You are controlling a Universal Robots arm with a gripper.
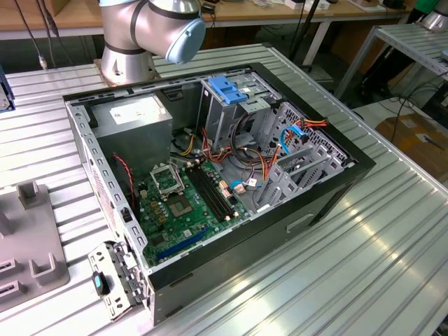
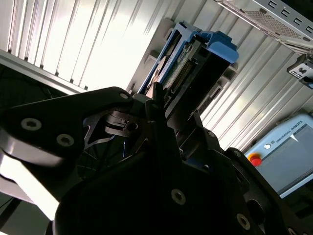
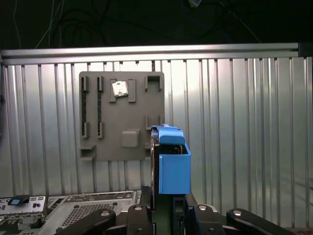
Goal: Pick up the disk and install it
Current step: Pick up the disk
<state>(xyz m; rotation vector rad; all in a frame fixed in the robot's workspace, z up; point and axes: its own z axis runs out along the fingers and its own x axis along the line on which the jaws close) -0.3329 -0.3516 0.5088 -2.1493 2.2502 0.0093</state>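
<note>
The disk (image 3: 169, 161) is held edge-on in my gripper (image 3: 164, 209), blue plastic rail facing the first wrist view, and hangs above the ribbed metal table (image 3: 244, 122). In the second wrist view the disk (image 2: 195, 58) sticks out past the black fingers (image 2: 156, 105), showing its connector edge and blue rails. My gripper (image 2: 168, 110) is shut on the disk. The exterior view shows the open computer case (image 1: 329, 196) and the arm's base and elbow (image 1: 150, 28) behind it.
Inside the case are a metal drive cage with a blue top (image 1: 227, 91), a grey power-supply box (image 1: 133, 115), a green motherboard (image 1: 185, 203) and loose cables (image 1: 269, 164). A grey fixture plate (image 3: 122, 117) lies on the table. A perforated metal panel (image 3: 73, 203) lies nearby.
</note>
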